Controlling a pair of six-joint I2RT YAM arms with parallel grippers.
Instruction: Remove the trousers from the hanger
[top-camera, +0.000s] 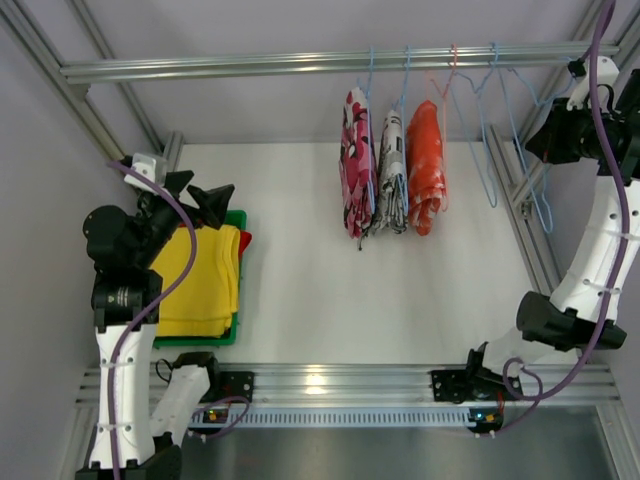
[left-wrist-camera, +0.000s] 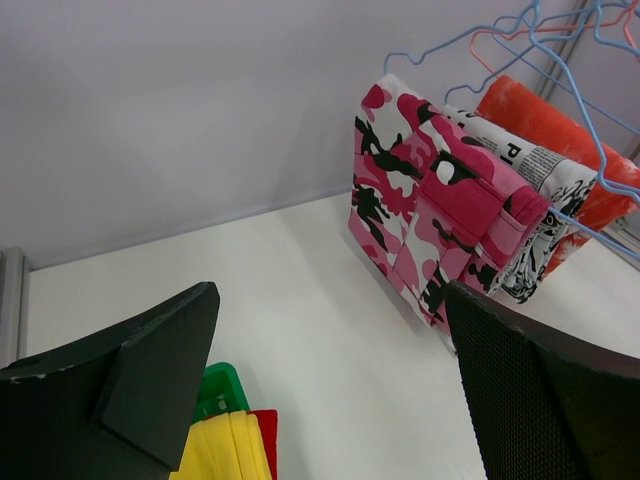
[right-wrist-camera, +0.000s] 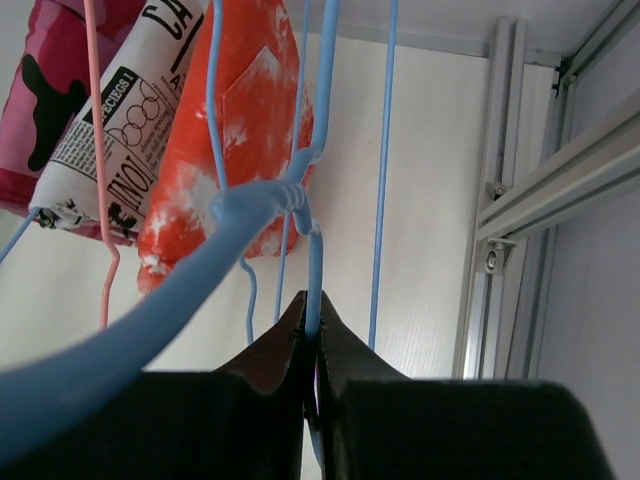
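While the left-edge bin (top-camera: 200, 341) holds yellow trousers (top-camera: 195, 285) and red trousers (top-camera: 246, 240), left gripper (top-camera: 205, 190) hangs open over it; right gripper (right-wrist-camera: 312, 340) pinches a blue hanger (right-wrist-camera: 250, 205).

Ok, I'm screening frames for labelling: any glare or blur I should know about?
Top external: a glare patch on the near aluminium rail. Right wrist: the blue hanger near the lens is smeared out of focus. Left wrist: the camouflage trousers are sharp.

Three hung trousers (top-camera: 358, 165), two folded trousers (top-camera: 195, 280), one bin (top-camera: 195, 341).
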